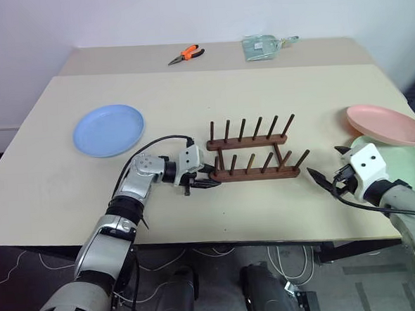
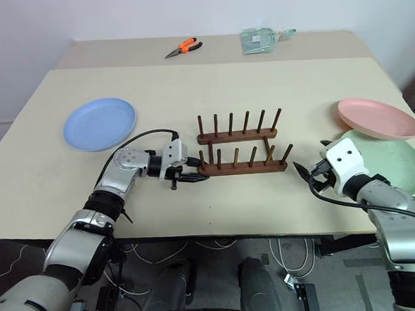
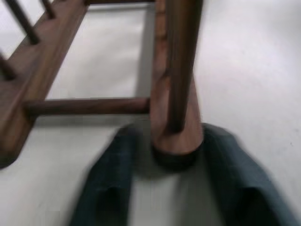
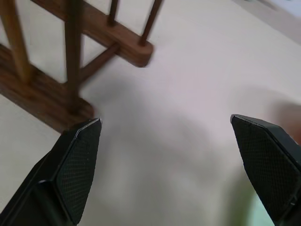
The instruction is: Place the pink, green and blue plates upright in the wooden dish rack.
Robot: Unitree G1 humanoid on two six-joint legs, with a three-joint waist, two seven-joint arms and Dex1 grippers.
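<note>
At frame centre the left gripper [image 1: 203,183] is straddling the wooden dish rack [image 1: 253,156] end, fingers parted; the right gripper [image 1: 327,180] is gaping wide, empty, beside the pink plate [image 1: 387,124] overlapping the green plate [image 1: 414,165] at right; blue plate [image 1: 109,130] is lying upper left.

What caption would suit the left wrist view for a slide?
Left gripper straddling the end of the wooden dish rack's near rail, fingers apart on either side.

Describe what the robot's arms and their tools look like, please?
Both arms are silver-grey metal segments with black joints. Each wrist carries a white boxy housing, and a black cable loops along it. The left tool and right tool each have two black pointed fingers with dotted, textured pads.
</note>
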